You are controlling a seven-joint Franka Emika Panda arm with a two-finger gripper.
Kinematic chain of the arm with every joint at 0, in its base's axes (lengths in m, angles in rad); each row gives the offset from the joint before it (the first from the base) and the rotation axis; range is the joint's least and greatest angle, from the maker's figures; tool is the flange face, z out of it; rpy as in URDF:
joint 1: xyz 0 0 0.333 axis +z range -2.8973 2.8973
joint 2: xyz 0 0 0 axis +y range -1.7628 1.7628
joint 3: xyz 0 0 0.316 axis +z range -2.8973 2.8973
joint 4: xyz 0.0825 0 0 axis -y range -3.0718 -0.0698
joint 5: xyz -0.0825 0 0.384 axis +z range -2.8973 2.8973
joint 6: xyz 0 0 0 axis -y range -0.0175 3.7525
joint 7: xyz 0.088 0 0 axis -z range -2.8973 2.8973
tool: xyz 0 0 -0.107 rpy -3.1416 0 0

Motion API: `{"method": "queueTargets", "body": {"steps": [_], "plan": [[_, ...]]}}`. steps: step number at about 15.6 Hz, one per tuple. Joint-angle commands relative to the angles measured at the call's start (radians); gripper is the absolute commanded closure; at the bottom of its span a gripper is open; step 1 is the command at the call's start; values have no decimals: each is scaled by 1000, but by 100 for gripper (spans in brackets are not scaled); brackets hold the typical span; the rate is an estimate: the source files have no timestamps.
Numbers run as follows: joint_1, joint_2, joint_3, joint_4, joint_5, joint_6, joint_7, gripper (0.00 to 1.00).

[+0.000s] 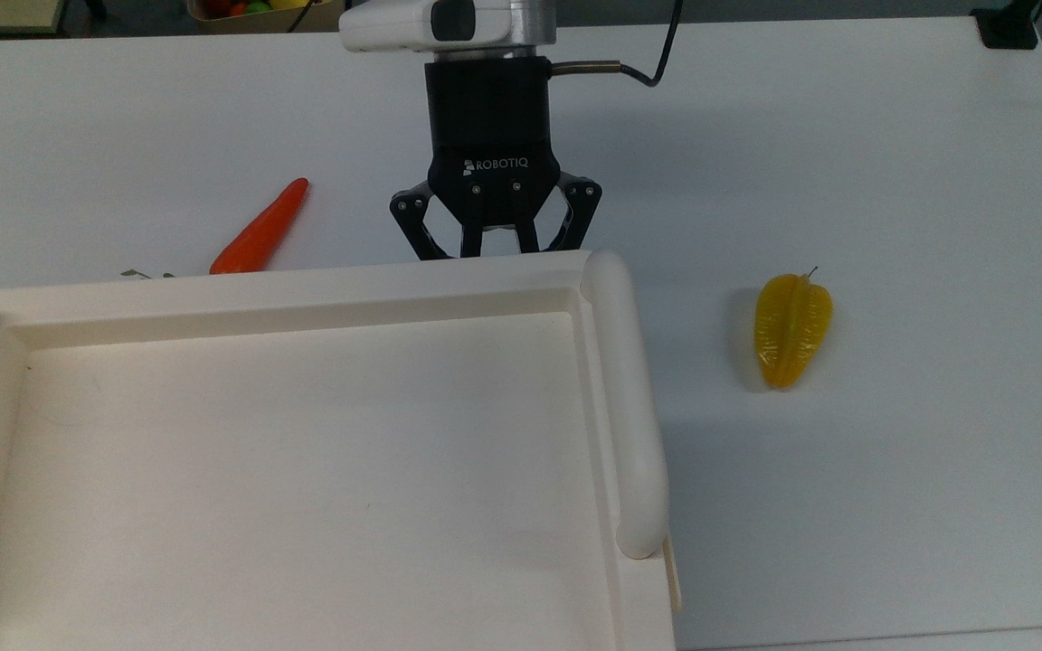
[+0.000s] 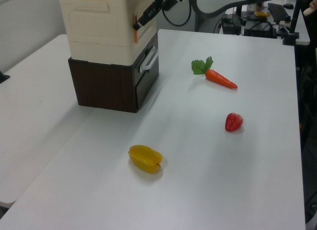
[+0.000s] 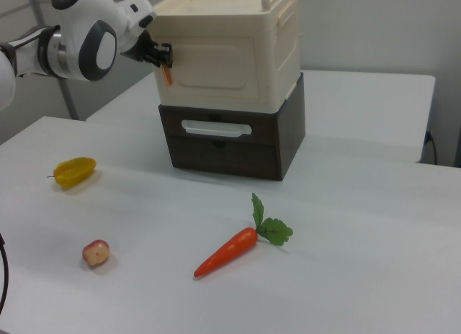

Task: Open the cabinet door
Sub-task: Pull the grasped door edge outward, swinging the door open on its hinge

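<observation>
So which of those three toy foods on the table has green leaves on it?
The carrot: a leafy green top sprouts from its thick end. The yellow starfruit and the small red fruit have no leaves.

The gripper (image 1: 494, 253) pointed down the top view, black body upright behind it; its fingers (image 2: 137, 25) were drawn close together — tips hidden; white wrist (image 3: 86, 33) above.
</observation>
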Motion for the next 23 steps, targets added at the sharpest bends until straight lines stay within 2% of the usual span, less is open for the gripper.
{"method": "queueTargets", "body": {"steps": [1, 3, 4, 7, 10, 14, 20, 23], "plan": [[19, 23, -17, 15, -27, 35, 40, 66], [19, 23, -17, 15, -32, 35, 43, 66], [19, 23, -15, 15, -33, 35, 44, 71], [22, 17, -15, 8, -33, 31, 44, 99], [21, 0, -15, -15, -32, 23, 50, 100], [19, -77, -14, -121, -30, 12, 52, 100], [10, -158, -18, -129, -16, -223, 53, 100], [-21, -209, -23, -129, -18, -404, 52, 96]]}}
